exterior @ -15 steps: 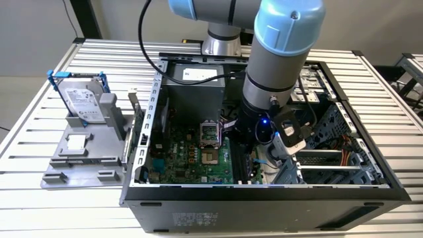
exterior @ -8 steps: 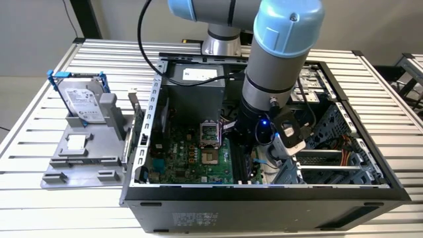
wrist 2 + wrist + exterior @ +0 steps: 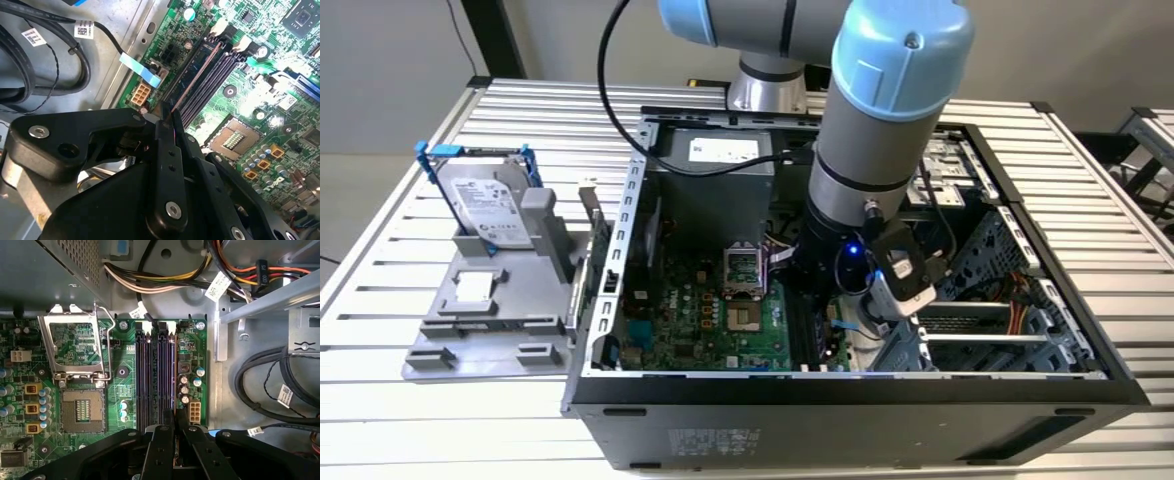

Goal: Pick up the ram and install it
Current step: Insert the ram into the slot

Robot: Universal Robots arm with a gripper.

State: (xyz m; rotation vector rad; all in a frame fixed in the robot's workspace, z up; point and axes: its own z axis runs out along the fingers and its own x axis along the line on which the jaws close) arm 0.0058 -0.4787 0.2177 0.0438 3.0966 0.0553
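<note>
— What stands at the exterior view's left?

— A grey holder (image 3: 487, 320) on the slatted table (image 3: 400, 230), with a blue-framed hard drive (image 3: 491, 205) upright in it and a small square silver chip (image 3: 475, 288) lying flat.

— And to the right?

— The open computer case (image 3: 854, 400); the arm reaches down into it, over the green motherboard (image 3: 700, 325).

— Where is the ram?

— In the second wrist view the ram (image 3: 192, 80) stands on edge in the outermost black slot (image 3: 212, 75) — pinched near its middle between the fingers (image 3: 167, 150) of the gripper (image 3: 169, 120), which are narrow around it.
</note>
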